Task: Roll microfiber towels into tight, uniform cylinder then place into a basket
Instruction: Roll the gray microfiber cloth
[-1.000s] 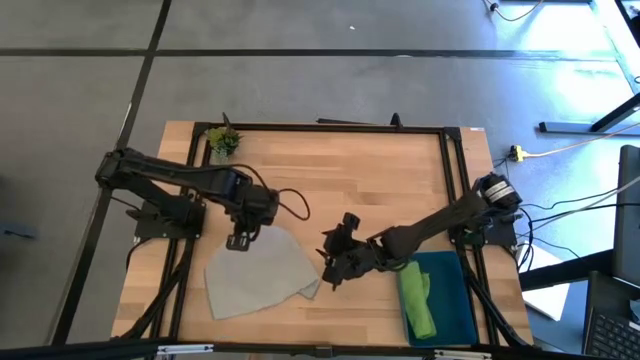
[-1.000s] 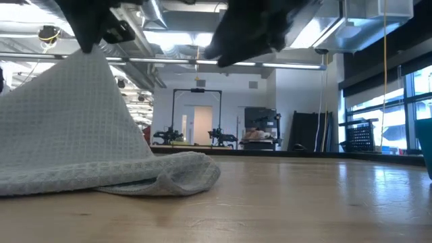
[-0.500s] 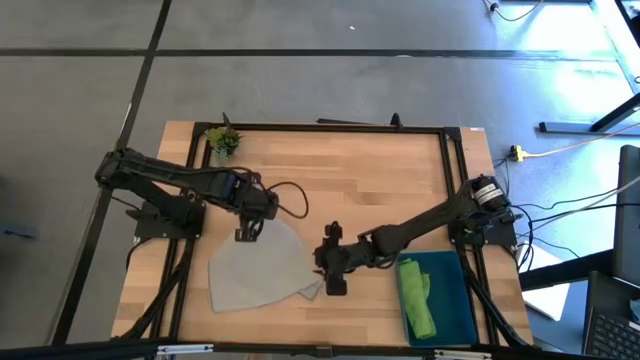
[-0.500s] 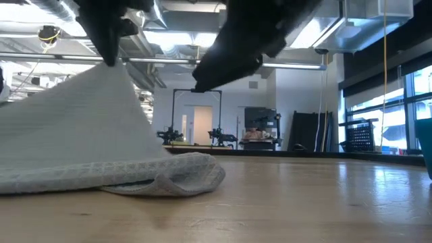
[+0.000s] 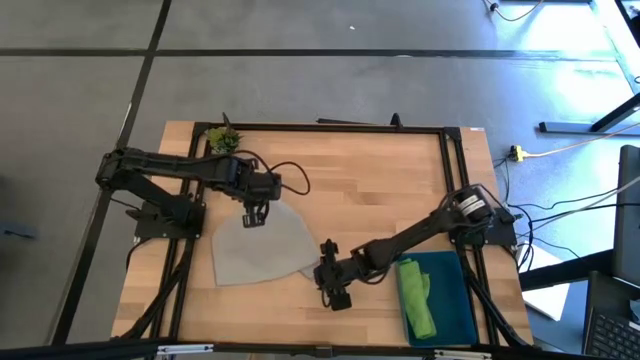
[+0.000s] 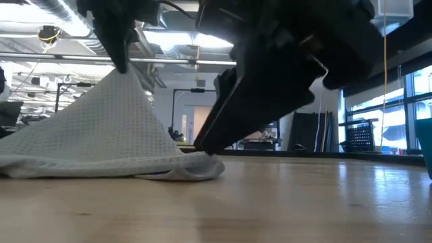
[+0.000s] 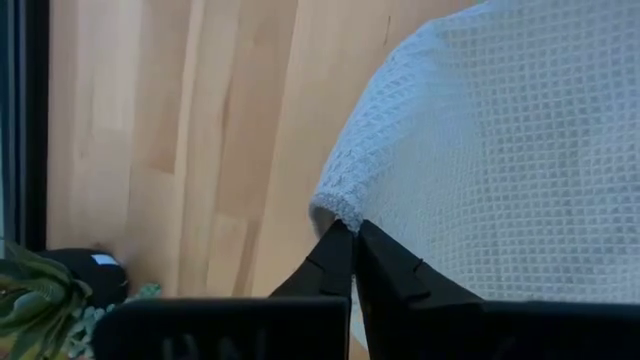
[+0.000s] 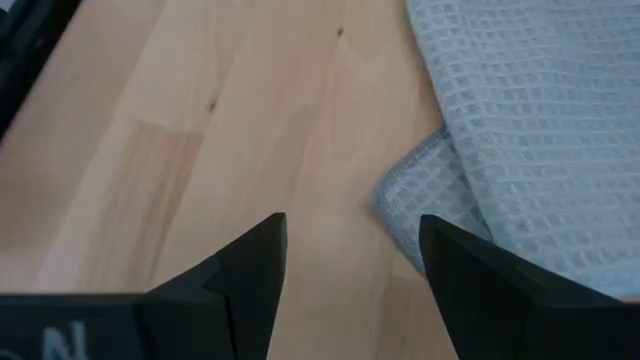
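1. Two towels show: the grey-beige towel (image 5: 262, 248) lies on the tabletop (image 5: 370, 180) toward the front edge, left of the middle, and the lime green towel (image 5: 415, 297) lies in the basket (image 5: 455, 295) at the front right corner.
2. The left gripper (image 7: 352, 232) has its fingers pressed together on a far corner of the grey-beige towel, lifting it into a peak while the remaining cloth rests on the wood.
3. The right gripper (image 8: 350, 250) hangs with fingers spread just beside the towel's right front corner, where a folded hem curls; the cloth lies apart from both fingers.
4. The lime green towel is bunched, its long axis running front to back along the basket's left wall.
5. A small plant sprig (image 5: 222, 138) stands at the far left corner.
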Controlling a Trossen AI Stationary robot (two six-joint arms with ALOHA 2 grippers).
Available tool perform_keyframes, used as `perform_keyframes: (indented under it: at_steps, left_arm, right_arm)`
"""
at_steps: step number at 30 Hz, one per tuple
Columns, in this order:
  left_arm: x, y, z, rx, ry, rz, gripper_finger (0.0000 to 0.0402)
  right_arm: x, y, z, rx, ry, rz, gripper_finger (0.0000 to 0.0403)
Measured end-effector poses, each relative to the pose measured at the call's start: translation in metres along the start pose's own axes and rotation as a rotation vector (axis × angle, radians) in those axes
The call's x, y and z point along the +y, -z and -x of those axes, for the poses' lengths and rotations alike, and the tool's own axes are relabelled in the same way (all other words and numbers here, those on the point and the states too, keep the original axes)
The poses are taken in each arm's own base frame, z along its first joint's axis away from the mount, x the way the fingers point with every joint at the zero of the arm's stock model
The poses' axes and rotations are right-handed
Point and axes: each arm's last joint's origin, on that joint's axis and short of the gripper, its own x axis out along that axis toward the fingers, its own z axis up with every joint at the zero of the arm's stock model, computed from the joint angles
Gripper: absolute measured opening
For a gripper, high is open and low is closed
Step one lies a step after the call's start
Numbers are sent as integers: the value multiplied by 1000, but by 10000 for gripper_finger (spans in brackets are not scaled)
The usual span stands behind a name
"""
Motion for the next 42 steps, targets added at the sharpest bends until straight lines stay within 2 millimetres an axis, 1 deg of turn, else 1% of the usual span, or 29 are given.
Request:
perform_keyframes:
  at_steps: [6,10,14,16,18,24,25,27,31,35,42]
  left_arm:
    - [1,-1,0,-12,2,-11,0]
    - [0,-2,0,-19,4,-11,0]
    - [0,-2,0,-18,12,-11,0]
    - [0,-2,0,-18,13,-11,0]
    - [0,-2,0,-18,13,-11,0]
    - [0,-2,0,-17,14,-11,0]
    - [0,-2,0,-17,15,-11,0]
    - [0,-2,0,-17,15,-11,0]
    - [0,-2,0,-17,15,-3,0]
    - [0,-2,-1,-16,15,-3,0]
    - [4,6,-20,53,-4,35,0]
  right_arm:
    - [-7,7,-18,6,18,35,228]
    - [-11,10,-29,-22,36,56,228]
    - [-11,11,-35,-45,111,96,210]
    - [-11,12,-36,-47,129,97,188]
    - [-11,12,-37,-46,130,85,155]
    - [-12,13,-37,-37,155,76,20]
    - [-13,14,-37,-36,162,76,12]
    - [-14,13,-38,-37,167,74,14]
    - [-14,12,-36,-37,191,76,7]
    - [-17,12,-26,2,219,77,7]
    - [-11,-3,10,-4,296,76,4]
